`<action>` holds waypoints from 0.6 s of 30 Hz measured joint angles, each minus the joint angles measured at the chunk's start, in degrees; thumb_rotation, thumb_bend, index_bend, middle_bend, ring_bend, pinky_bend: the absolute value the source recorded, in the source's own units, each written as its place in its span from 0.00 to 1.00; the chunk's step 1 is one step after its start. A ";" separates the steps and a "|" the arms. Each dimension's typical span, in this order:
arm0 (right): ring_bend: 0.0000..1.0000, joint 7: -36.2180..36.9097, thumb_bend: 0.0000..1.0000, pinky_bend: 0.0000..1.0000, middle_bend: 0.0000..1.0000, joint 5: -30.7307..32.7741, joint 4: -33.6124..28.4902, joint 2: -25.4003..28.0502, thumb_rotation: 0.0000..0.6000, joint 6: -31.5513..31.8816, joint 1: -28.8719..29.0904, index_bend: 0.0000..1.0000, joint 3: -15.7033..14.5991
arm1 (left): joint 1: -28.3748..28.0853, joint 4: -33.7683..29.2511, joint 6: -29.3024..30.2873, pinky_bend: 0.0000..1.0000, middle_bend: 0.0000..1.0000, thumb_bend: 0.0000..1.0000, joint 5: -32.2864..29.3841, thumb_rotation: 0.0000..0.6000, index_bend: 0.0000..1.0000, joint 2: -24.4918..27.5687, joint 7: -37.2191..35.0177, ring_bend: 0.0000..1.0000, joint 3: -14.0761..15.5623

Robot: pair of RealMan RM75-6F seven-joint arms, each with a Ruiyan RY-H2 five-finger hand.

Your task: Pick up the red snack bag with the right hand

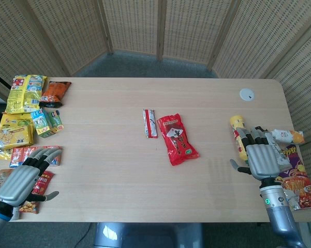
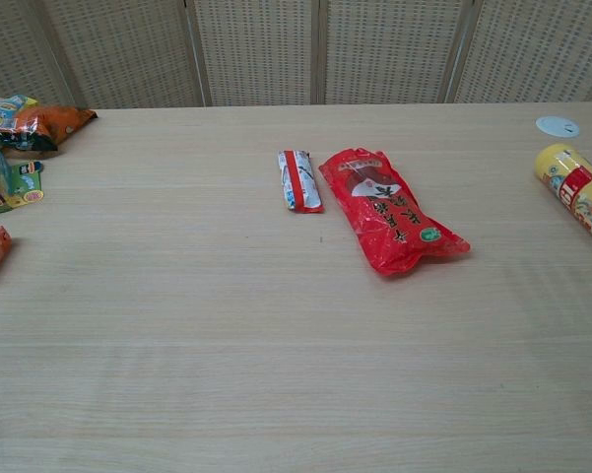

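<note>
Table (image 1: 119, 181): pale wood, the ground for everything; the red snack bag serves as the landmark below.
Red snack bag (image 1: 177, 138): lies flat near the table's middle, long axis slanting from far-left to near-right, touched by nothing; in the chest view (image 2: 390, 210) its near end looks crumpled and raised, likely the easiest part to pinch.
Right hand (image 1: 263, 157): well to the right of the bag, back up, fingers spread, holding nothing, hovering over the packets at the table's right edge.
Left hand (image 1: 25, 178): far to the left of the bag, fingers loosely apart, empty, idle.
Yellow tube (image 1: 238, 136): between bag and right hand, just beside the fingers; the reach should lift over it, I judge.
Small striped packet (image 1: 149, 123): just left of the bag, apart from it; close the fingers across the bag's width from the right side to avoid catching it.
</note>
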 measured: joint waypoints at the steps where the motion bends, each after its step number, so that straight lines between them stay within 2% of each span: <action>1: 0.00 0.08 0.29 0.00 0.00 -0.05 0.02 -0.04 0.77 0.08 -0.05 0.00 0.03 | 0.01 0.05 0.03 0.00 0.00 0.21 0.07 0.94 0.00 -0.04 -0.09 0.00 0.02; 14: 0.00 0.73 0.29 0.01 0.02 -0.40 -1.14 -1.04 0.77 -3.22 1.49 0.00 0.11 | 0.37 0.01 1.00 0.00 0.00 0.21 1.62 0.94 0.00 0.84 -1.36 0.00 0.60; 16: 0.03 0.32 0.29 0.15 0.06 -0.02 -1.32 -1.60 0.79 -4.78 2.36 0.00 0.08 | 0.08 0.21 0.53 0.00 0.00 0.21 1.58 0.93 0.00 0.88 -1.69 0.00 0.59; 18: 0.13 -0.31 0.30 0.34 0.09 0.78 -1.53 -2.59 0.81 -7.06 3.80 0.00 0.14 | -0.32 0.59 0.03 0.00 0.00 0.21 1.49 0.94 0.00 0.84 -2.02 0.00 0.50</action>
